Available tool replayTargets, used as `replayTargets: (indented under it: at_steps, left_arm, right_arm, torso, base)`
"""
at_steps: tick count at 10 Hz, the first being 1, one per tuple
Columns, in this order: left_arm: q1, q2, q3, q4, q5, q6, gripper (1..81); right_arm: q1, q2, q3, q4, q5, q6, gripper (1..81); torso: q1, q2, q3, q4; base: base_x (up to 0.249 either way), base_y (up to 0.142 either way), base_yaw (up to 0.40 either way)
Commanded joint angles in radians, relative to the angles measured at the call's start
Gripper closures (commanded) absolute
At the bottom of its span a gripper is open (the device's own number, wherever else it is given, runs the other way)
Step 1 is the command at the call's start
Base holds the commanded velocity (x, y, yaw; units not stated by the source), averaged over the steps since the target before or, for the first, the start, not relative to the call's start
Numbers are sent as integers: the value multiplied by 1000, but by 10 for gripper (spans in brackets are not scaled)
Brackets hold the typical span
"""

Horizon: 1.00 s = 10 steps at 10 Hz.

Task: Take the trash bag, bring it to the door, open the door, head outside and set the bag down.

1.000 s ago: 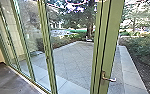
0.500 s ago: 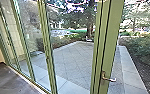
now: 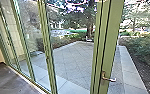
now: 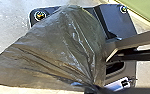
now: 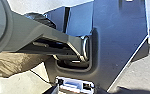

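Several green frames [image 3: 48, 50] hold tall glass in the head view, with one lever handle [image 3: 108, 78] on the nearest upright. Beyond lie a paved yard [image 3: 71, 60], one tree trunk [image 3: 90, 30] and bushes [image 3: 143, 50]; dark floor [image 3: 9, 77] lies inside.

Left wrist view: one bag [image 4: 61, 47], dull grey-brown and shiny along its creases, covers part of the robot's dark plate [image 4: 116, 18], where two round fittings show. Its folds draw into a narrow neck at the left claw [image 4: 91, 88], which seems clamped on that neck, though the spot is murky. From there the bag fans out away from the claw, neck at the claw and broad part away from it, its long axis running with the pleats.

Right wrist view: part of the same bag shows behind the robot's jointed bar [image 5: 48, 41], beside the plate. Whether the right claw is apart or together, I cannot tell.
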Motion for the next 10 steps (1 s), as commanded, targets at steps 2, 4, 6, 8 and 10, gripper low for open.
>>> replayTargets:
  at_steps: [2,4,6,8,10]
  left_arm:
    - [-34,-18,12,-5,58,-5,811]
    - [-34,-5,9,-5,69,-5,811]
    - [-34,24,-2,-2,72,-5,811]
    - [-36,82,-62,-5,70,-23,811]
    - [-36,152,-143,-8,64,-42,811]
  right_arm:
    - [34,-267,341,44,18,23,10]
    - [36,-357,464,58,31,23,10]
    - [57,-428,567,61,31,23,10]
    - [91,-544,706,74,28,22,10]
    - [131,-667,809,74,25,22,10]
  torso:
    - [0,0,0,0]
    - [0,0,0,0]
    - [0,0,0,0]
    - [0,0,0,0]
    - [0,0,0,0]
  base:
    - [0,0,0]
    - [0,0,0]
    - [0,0,0]
    - [0,0,0]
    - [0,0,0]
